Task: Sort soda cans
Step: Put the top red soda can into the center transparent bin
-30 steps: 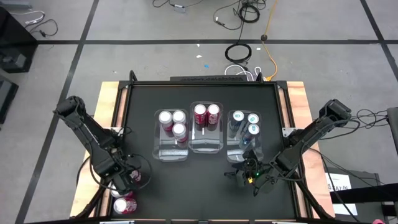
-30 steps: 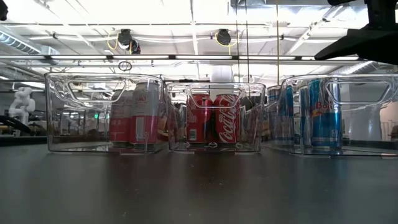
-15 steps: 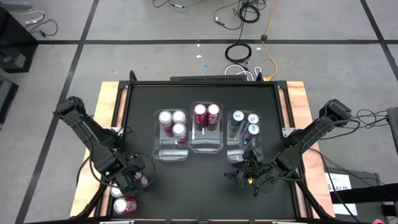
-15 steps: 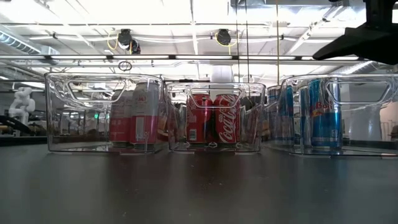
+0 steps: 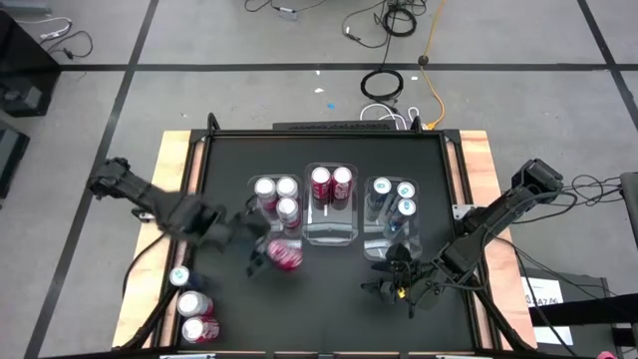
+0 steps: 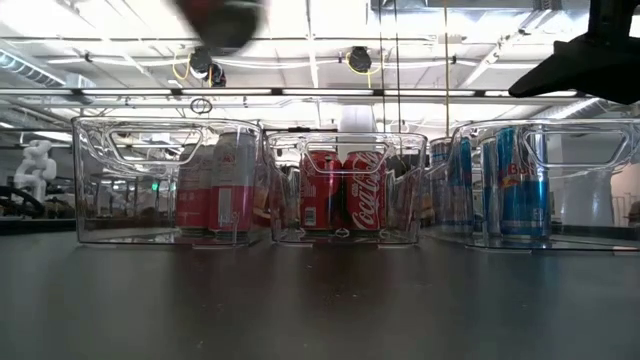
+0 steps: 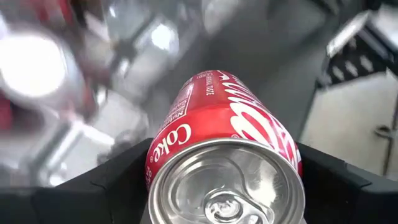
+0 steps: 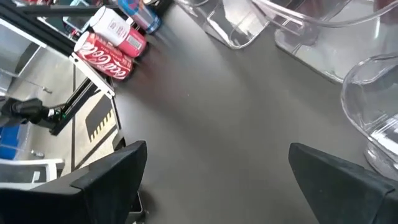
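Now the left gripper point(image 5: 261, 251) is pinching a red Coke can point(image 5: 284, 255) sideways, just beside the left bin point(image 5: 274, 245); right gripper point(image 5: 384, 287) is waiting, jaws spread, farther off.

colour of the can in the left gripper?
Red with white Coke lettering, silver top: the soda can, clearest in the left wrist view.

Left gripper point(image 5: 267, 254) holds a red cylindrical soda can point(image 5: 285, 256) over the left clear rectangular plastic bin's point(image 5: 261, 242) near end.
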`<action>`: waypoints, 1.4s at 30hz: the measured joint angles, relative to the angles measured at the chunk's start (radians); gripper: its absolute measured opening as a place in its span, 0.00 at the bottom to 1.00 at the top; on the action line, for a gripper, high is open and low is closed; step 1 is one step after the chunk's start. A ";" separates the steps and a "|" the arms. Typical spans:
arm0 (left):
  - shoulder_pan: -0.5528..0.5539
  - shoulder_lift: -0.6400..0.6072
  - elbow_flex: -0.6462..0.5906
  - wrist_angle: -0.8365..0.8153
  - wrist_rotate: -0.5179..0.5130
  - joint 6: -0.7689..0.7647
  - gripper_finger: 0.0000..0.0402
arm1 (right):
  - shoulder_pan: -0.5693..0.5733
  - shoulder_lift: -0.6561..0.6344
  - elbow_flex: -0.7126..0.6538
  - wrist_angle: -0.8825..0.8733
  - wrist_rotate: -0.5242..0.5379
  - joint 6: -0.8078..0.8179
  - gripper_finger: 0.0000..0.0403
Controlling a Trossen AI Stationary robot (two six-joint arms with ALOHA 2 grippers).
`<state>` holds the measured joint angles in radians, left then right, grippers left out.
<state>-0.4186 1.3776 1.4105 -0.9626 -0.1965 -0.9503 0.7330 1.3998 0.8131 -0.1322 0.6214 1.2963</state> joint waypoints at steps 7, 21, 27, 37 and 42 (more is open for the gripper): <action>0.263 0.189 0.198 0.018 0.080 0.303 0.81 | 0.000 0.000 0.000 -0.001 -0.003 -0.039 0.95; 0.502 0.626 0.523 -0.090 0.250 0.549 0.81 | 0.000 0.000 0.000 -0.008 -0.052 -0.089 0.95; 0.536 0.744 0.631 -0.115 0.249 0.572 0.81 | 0.000 0.000 0.000 -0.009 -0.052 -0.105 0.95; 0.562 0.859 0.726 -0.266 0.183 0.598 0.81 | 0.000 0.000 0.000 -0.022 -0.052 -0.109 0.95; 0.561 0.860 0.727 -0.224 0.183 0.593 0.81 | 0.000 0.000 0.000 -0.034 -0.051 -0.109 0.95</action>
<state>0.1425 2.2379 2.1376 -1.1867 -0.0138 -0.3576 0.7330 1.3994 0.8131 -0.1658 0.5701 1.1877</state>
